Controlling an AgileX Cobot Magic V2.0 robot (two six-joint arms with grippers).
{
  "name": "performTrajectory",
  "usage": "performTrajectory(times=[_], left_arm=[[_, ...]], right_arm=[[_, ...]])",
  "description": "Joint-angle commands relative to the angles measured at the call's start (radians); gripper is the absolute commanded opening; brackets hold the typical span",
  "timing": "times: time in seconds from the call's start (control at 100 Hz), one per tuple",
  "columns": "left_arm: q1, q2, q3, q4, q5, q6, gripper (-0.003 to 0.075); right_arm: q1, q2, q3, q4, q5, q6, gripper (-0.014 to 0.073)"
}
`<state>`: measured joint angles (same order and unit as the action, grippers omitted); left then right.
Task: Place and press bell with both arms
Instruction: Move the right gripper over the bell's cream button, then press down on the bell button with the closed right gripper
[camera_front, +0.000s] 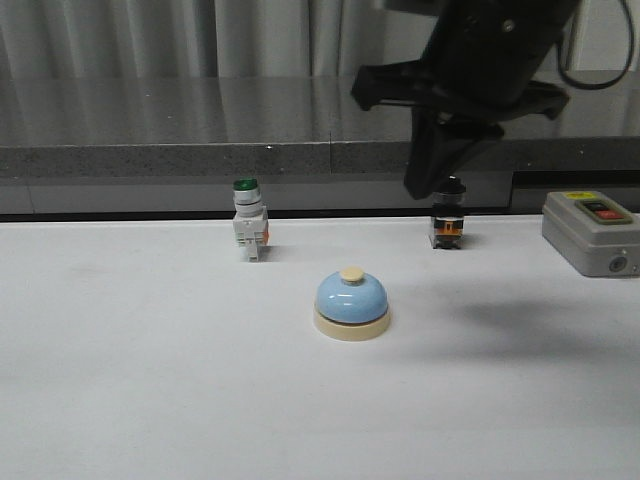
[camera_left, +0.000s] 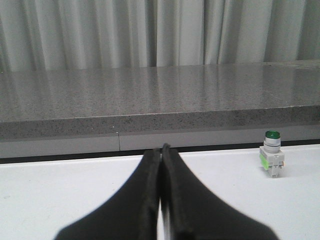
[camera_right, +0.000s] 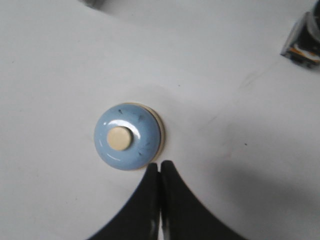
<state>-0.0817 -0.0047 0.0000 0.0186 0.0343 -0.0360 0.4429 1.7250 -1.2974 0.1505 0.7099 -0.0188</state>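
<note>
Nearest me, the bell (camera_front: 351, 304) sits upright on the white counter (camera_front: 150, 380), about mid-counter and free of either claw, so I judge the placing done and the press still to come. My right claw (camera_right: 160, 167) hangs above and to the right of it, fingers pressed together, holding nothing. My left claw (camera_left: 161, 152) is likewise closed and empty. Toward the far edge stand a green-capped switch (camera_front: 248, 220), a small black switch (camera_front: 446, 225) and a grey button box (camera_front: 592, 232).

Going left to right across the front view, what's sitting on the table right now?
Green-capped push-button switch → bell → black switch, partly behind the right gripper → grey box with red button.
</note>
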Motion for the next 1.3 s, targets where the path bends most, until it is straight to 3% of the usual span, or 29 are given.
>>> performTrajectory(times=[0.0, 0.32, 0.81, 1.29], left_arm=[[0.000, -0.029, 0.043, -0.007, -0.088, -0.010, -0.0020], [0.000, -0.029, 0.043, -0.007, -0.088, -0.010, -0.0020], [0.000, -0.029, 0.043, -0.007, -0.088, -0.010, -0.0020], [0.000, -0.029, 0.043, -0.007, -0.088, -0.010, -0.0020]], right_arm=[[0.021, 0.013, -0.069, 0.012, -0.040, -0.013, -0.0060], [0.076, 0.130, -0.157, 0.012, -0.023, -0.013, -0.0060], [0.083, 0.206, -0.160, 0.012, -0.004, -0.013, -0.0060], [0.079, 0.077, -0.165, -0.030, 0.038, -0.013, -0.0060]])
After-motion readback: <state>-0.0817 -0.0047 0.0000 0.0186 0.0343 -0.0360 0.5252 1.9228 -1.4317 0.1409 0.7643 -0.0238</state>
